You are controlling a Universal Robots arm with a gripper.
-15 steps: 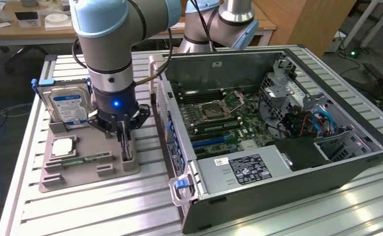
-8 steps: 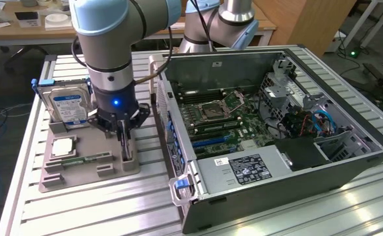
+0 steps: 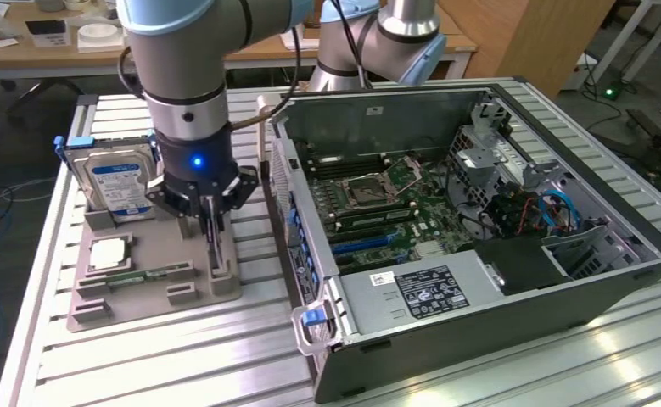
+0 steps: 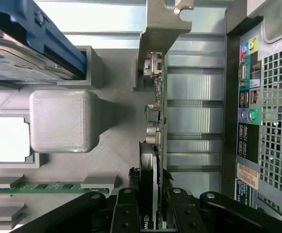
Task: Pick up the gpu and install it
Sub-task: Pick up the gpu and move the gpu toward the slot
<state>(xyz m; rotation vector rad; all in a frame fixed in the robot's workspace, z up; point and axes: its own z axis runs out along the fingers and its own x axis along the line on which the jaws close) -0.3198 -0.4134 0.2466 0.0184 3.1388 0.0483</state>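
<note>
Gripping, pick-up stage: gripper (image 4: 149, 182) fingers clamped on both faces of the gpu (image 4: 156, 114), which stands on edge in its slot of the grey holder (image 3: 137, 297), near the hard drive (image 3: 120, 182). Handling: lift straight, card upright, clear of slot walls.

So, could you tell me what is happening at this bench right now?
One robot arm is working on the thin dark graphics card with a silvery edge strip. Its end effector is closed on the card, which stands on edge in the grey plastic holder beside the open black computer case. The card is not yet in the case.
</note>
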